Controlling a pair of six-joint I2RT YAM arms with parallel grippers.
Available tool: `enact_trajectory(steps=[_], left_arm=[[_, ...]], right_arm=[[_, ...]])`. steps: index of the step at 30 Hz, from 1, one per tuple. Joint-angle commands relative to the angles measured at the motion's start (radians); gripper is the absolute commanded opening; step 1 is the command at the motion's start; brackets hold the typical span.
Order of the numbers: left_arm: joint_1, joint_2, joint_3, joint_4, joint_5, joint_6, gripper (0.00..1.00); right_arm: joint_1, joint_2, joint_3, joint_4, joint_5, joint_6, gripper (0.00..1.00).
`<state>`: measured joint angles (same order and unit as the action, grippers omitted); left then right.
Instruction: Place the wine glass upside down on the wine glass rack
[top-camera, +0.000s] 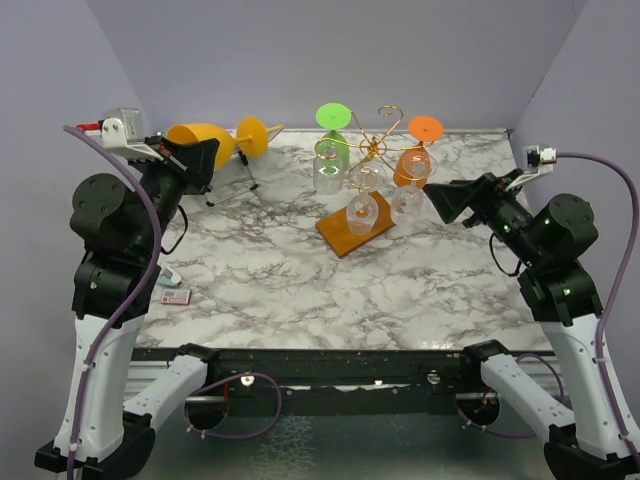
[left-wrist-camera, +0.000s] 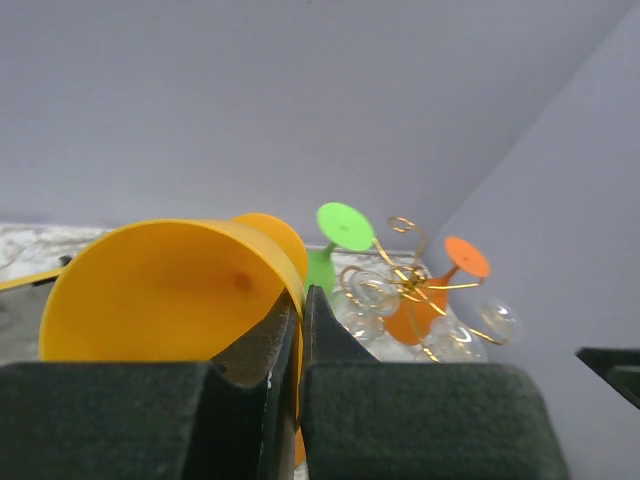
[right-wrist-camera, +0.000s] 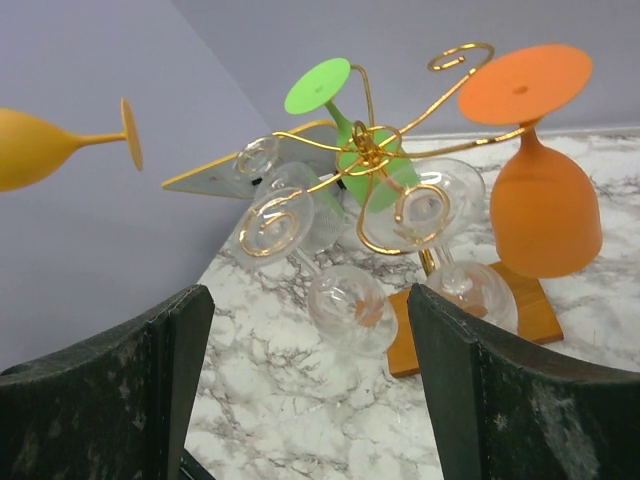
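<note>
A yellow wine glass (top-camera: 200, 135) is held on its side above the table's back left, with its foot (top-camera: 252, 137) pointing right. My left gripper (top-camera: 203, 152) is shut on its rim, as the left wrist view shows (left-wrist-camera: 170, 290). The gold wire wine glass rack (top-camera: 375, 150) stands on an orange-brown base (top-camera: 345, 236) at the back centre. A green glass (top-camera: 332, 118), an orange glass (top-camera: 418, 150) and clear glasses (top-camera: 362, 205) hang upside down on it. My right gripper (top-camera: 437, 200) is open and empty just right of the rack (right-wrist-camera: 370, 140).
A tilted yellow-edged board (right-wrist-camera: 250, 165) on thin black legs (top-camera: 247, 178) stands behind the held glass. A small pink and white card (top-camera: 175, 297) lies at the table's left edge. Grey walls close in behind and on both sides.
</note>
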<state>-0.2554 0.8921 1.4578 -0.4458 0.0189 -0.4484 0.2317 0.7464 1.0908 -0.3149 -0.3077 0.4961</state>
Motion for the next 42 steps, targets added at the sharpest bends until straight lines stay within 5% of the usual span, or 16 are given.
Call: enact_trajectory(steps=[1,9,20,38,39,42], left_arm=[[0.004,-0.008,0.010,0.150,0.192,-0.050,0.00],[0.004,-0.015,-0.072,0.427,0.436,-0.211,0.00],[0.004,-0.050,-0.206,0.645,0.483,-0.346,0.00],[0.004,-0.126,-0.334,0.699,0.383,-0.350,0.00],[0.004,-0.133,-0.345,0.696,0.378,-0.344,0.00],[0.004,-0.142,-0.352,0.684,0.368,-0.337,0.00]], right_arm=[[-0.003,0.044,0.075,0.106,-0.073,-0.049,0.84],[-0.002,0.186,0.174,0.252,-0.236,-0.089,0.84],[0.065,0.335,0.256,0.431,-0.368,-0.070,0.84],[0.588,0.578,0.510,0.247,0.276,-0.335,0.69],[0.656,0.611,0.532,0.227,0.425,-0.360,0.57],[0.676,0.612,0.515,0.259,0.482,-0.358,0.44]])
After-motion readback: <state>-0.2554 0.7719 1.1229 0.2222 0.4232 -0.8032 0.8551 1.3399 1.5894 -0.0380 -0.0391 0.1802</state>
